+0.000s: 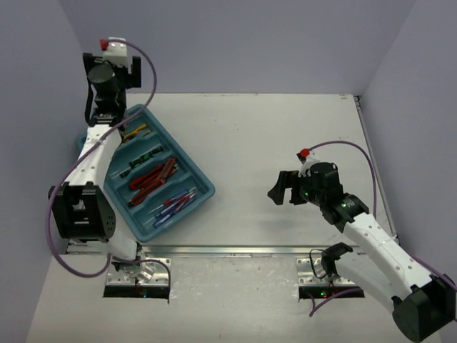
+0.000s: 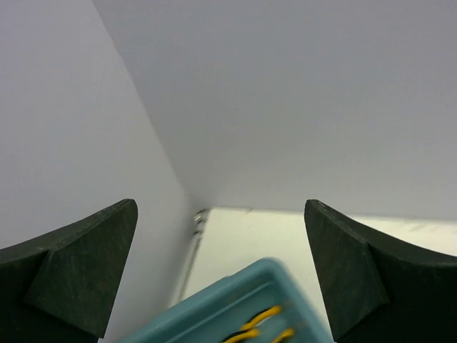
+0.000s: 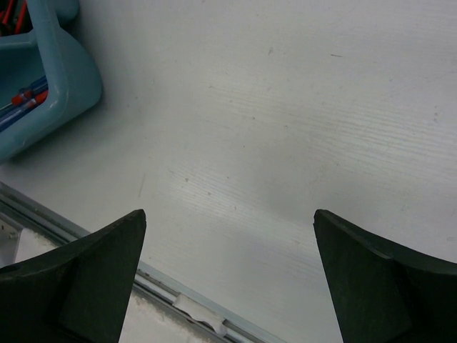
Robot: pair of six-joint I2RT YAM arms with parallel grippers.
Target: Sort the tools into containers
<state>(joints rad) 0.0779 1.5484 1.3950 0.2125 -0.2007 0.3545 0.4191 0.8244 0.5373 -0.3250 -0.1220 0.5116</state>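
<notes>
– Starting leftmost, how is the left gripper point(image 1: 107, 118) being held?
– It is being held spread above the tray's point(image 1: 180, 214) far end, nothing being pinched. Inside, pliers point(image 1: 136, 133), thin screwdrivers point(image 1: 143, 158), cutters point(image 1: 153, 176) and blue screwdrivers point(image 1: 171, 206) are being housed in four separate compartments.
– And the right gripper point(image 1: 282, 187)?
– It is being held spread too, empty, over the table point(image 1: 285, 128) well right of the tray.
– Which step is being worked?
– Sorting is seemingly being finished: no tool is being seen outside the tray. Next, a check for hidden tools is being called for, then both arms being drawn clear.
</notes>
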